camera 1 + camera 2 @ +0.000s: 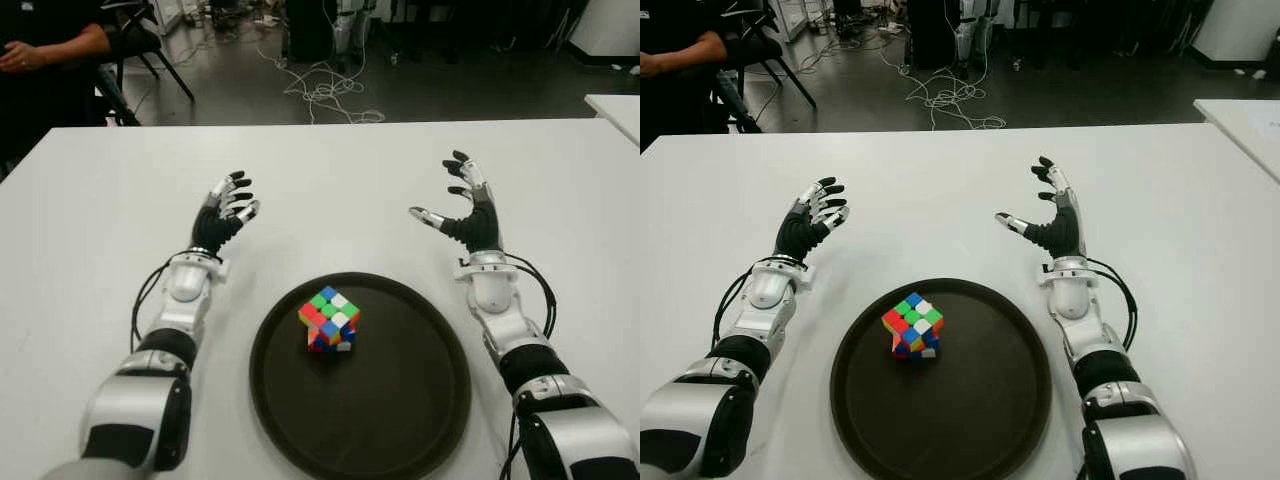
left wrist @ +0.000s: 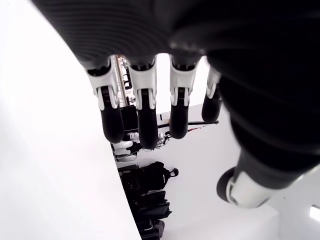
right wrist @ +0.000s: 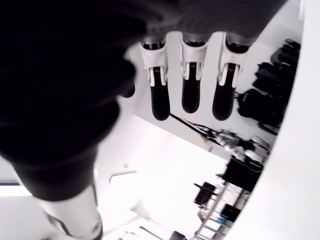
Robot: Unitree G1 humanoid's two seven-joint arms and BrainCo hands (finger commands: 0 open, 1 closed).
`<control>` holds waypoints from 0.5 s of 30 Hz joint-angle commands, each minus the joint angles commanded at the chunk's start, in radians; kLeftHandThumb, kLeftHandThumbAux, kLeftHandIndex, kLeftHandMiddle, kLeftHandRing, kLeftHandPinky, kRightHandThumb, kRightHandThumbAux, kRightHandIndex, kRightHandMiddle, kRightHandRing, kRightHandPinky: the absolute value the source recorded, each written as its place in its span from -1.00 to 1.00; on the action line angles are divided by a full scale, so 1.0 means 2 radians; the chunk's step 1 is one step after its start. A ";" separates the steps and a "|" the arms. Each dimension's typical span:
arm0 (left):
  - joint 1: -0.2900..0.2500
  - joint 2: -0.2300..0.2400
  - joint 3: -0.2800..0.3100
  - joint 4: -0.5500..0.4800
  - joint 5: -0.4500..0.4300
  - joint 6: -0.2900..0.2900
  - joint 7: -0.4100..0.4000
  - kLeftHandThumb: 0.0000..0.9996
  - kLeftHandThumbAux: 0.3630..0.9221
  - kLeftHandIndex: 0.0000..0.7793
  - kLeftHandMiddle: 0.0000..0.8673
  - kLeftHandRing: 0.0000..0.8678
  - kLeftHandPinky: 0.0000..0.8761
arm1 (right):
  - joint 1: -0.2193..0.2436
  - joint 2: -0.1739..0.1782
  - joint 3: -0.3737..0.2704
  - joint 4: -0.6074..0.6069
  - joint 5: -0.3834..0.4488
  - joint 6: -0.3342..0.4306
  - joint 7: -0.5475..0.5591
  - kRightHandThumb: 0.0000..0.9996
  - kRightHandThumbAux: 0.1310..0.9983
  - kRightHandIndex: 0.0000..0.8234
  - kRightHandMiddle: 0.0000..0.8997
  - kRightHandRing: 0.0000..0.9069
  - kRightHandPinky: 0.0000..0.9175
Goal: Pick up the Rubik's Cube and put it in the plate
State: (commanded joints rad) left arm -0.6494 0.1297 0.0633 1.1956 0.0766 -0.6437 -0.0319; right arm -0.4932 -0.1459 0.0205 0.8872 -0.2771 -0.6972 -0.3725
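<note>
Left eye view: Rubik's Cube [image 1: 329, 320] inside the dark round plate [image 1: 420, 400], left of the plate's centre, tilted with one corner upward, touched by neither hand. Plate at lower centre of the frame on the white worktop [image 1: 330, 180]. Left robot hand [image 1: 225, 212] at centre left, above and to the left of the plate, fingers loosely spread, holding nothing. Right robot hand [image 1: 458, 204] at centre right, above and to the right of the plate, fingers wide, thumb pointing toward frame centre, holding nothing. Both forearms flanking the plate. Person's arm [image 1: 50, 48] in the upper left corner, behind the worktop's far edge. Loose cables [image 1: 320, 90] on the floor at upper centre.

Right eye view: same layout, shifted slightly leftward in the frame. Cube in the plate's left half, clear of the rim. Both robot hands apart from plate and cube.

Left wrist view: four black-tipped fingers [image 2: 145, 125] extended side by side from the top of the frame, thumb [image 2: 240, 187] at lower right, nothing between them. White worktop surface filling the left of the frame.

Right wrist view: three fingers [image 3: 190, 95] extended from the top of the frame, straight, nothing held. Worktop along the right edge.
</note>
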 joint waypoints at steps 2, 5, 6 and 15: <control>0.000 0.000 -0.002 0.000 0.002 -0.001 0.002 -0.68 0.16 -0.65 -0.58 -0.53 -0.47 | 0.002 -0.001 0.000 0.000 0.001 -0.007 0.000 -0.87 0.62 -0.67 -0.49 -0.47 -0.40; 0.001 0.000 -0.005 0.000 0.005 -0.002 0.006 -0.69 0.18 -0.66 -0.58 -0.53 -0.47 | 0.006 -0.002 0.000 -0.002 0.001 -0.016 0.001 -0.88 0.63 -0.66 -0.49 -0.47 -0.39; 0.001 0.001 -0.006 0.000 0.006 -0.003 0.006 -0.69 0.19 -0.66 -0.58 -0.53 -0.47 | 0.006 -0.002 0.000 -0.003 0.002 -0.017 0.001 -0.88 0.64 -0.66 -0.49 -0.47 -0.39; 0.002 0.001 -0.008 0.000 0.009 -0.006 0.008 -0.68 0.15 -0.66 -0.58 -0.53 -0.47 | 0.006 0.000 -0.008 0.000 0.016 -0.019 0.008 -0.85 0.66 -0.66 -0.48 -0.46 -0.39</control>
State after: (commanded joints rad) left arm -0.6451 0.1326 0.0471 1.1948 0.0955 -0.6564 -0.0158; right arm -0.4809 -0.1460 0.0055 0.8875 -0.2457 -0.7354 -0.3572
